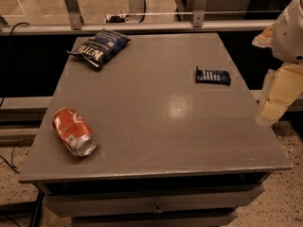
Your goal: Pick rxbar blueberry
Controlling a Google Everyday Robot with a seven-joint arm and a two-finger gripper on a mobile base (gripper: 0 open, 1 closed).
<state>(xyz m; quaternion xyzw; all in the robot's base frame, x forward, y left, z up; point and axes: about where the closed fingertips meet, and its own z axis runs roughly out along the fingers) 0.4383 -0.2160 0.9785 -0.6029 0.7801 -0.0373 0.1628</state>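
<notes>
The rxbar blueberry [213, 76], a small flat dark navy wrapper with rows of tiny white lettering, lies flat on the grey surface [156, 126] in its right rear part, close to the right edge and with its long side running roughly parallel to the back edge. Nothing touches it, and bare grey lies all around it. The gripper [272, 105] hangs at the far right of the view as a pale cream, blocky shape beyond the right edge of the surface, lower and nearer to the camera than the bar and well apart from it. Its jaws are fully open, and nothing can be seen held in them. Above it a rounded white section of the arm [291, 30] reaches in from the upper right corner. A crinkled dark blue Kettle chip bag [99, 47] lies at the rear left corner of the surface, far from the bar. A dented red soda can [75, 131] lies on its side near the front left, its silver end turned towards the front edge. A drawer with a small knob [156, 209] shows under the front edge. A metal rail [137, 27] runs behind the surface, and dark cables [9, 162] trail on the floor at the left.
</notes>
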